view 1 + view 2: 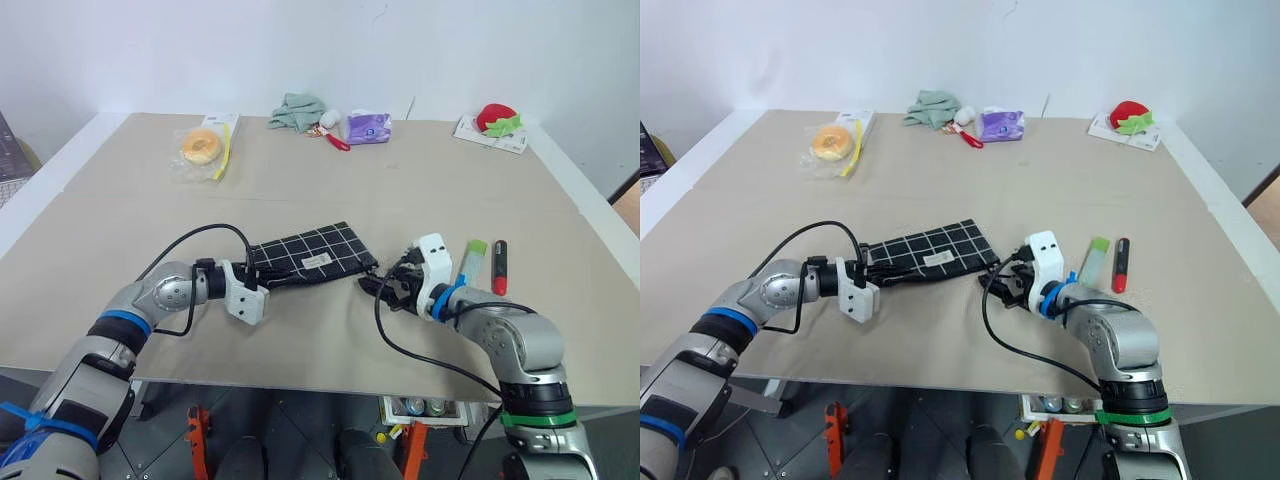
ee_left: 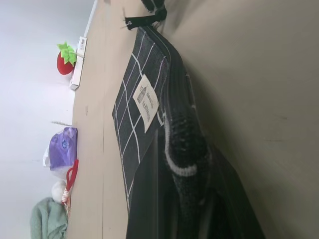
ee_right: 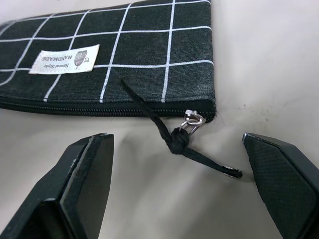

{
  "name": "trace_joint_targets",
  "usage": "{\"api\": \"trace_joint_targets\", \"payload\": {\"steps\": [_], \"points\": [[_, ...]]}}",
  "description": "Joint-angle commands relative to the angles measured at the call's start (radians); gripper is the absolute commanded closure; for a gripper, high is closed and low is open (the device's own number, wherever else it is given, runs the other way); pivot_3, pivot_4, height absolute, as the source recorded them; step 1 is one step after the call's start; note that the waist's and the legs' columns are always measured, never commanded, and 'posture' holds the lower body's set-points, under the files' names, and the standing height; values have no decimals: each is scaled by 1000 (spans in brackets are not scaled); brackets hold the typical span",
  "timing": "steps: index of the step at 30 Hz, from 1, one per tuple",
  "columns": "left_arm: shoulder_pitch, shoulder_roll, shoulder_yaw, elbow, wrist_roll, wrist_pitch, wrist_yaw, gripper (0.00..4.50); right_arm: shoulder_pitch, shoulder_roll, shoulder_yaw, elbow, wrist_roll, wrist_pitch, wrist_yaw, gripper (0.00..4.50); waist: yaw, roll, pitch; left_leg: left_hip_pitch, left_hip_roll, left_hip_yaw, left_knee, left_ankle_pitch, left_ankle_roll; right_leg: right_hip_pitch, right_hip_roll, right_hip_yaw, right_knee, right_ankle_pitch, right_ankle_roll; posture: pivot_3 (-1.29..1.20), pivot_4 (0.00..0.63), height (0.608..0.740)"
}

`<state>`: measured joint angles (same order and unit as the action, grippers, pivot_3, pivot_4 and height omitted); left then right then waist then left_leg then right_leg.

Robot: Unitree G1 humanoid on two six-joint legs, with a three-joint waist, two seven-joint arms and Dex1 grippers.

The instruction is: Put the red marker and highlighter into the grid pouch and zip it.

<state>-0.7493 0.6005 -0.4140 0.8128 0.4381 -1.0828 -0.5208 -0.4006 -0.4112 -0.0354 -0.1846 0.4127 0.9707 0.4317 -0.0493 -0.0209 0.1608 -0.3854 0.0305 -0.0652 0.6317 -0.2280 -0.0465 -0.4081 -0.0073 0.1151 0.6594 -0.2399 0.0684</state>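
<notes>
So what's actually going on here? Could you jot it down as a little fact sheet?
grid pouch: flat on the table, zipper closed
left gripper: shut on the pouch's end
right gripper: open, either side of the zipper pull, not touching
highlighter: on the table beside the right gripper, outside the pouch
red marker: lying next to the highlighter
</notes>
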Motion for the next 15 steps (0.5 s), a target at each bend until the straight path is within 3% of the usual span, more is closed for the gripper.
{"api": "trace_joint_targets", "payload": {"steps": [1,9,15], "points": [[28,-20,-26,3,16,10,-11,4500,-21,8,44,20,-30,-15,-7,590,0,0,0,0,0,0,0,0,0,0,0,0,0,0,0,0,150,734],[28,-27,-22,0,10,16,-14,4500,-3,-28,132,22,-124,-61,-1,4298,0,0,0,-1,0,-2,0,0,0,0,0,-1,-1,0,0,0,150,734],[30,-29,-18,-2,5,18,-14,4500,15,-61,155,-12,-135,-146,77,4438,1,0,0,-2,-1,-3,0,0,0,1,0,-1,-4,0,0,0,150,734]]}}
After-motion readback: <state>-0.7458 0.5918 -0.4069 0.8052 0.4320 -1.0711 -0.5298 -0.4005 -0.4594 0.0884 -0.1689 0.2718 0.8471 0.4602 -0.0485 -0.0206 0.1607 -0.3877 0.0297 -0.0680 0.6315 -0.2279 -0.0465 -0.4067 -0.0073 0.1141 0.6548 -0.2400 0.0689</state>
